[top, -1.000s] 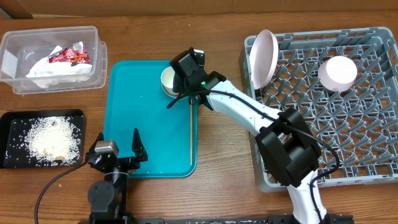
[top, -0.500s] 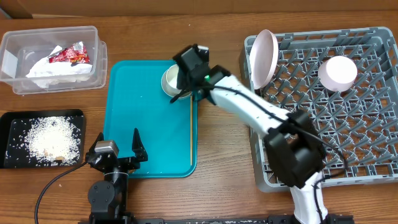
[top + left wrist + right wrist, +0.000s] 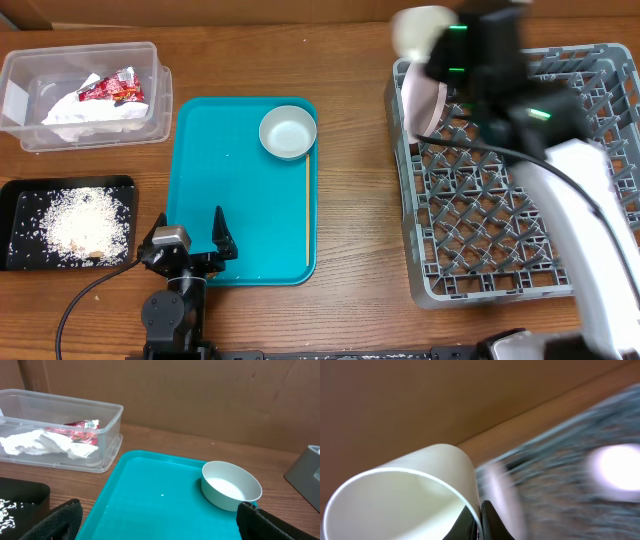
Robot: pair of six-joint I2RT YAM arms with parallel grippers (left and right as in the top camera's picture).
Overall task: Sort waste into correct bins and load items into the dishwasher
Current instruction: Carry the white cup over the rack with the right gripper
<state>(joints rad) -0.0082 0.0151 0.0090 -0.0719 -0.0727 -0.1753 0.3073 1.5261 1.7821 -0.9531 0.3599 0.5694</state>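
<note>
- My right gripper (image 3: 481,519) was clenched on the white cup's (image 3: 410,492) rim, above the dish rack's (image 3: 420,290) far left corner.
- Loading step: next, I judged, set it down between the pegs (image 3: 480,210).
- My left gripper (image 3: 190,228) lay released; the bowl (image 3: 288,133) sat in the tray's (image 3: 240,220) far right corner.

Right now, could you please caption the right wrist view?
The right claw pinches the white cup by its rim, blurred dish rack behind.
</note>
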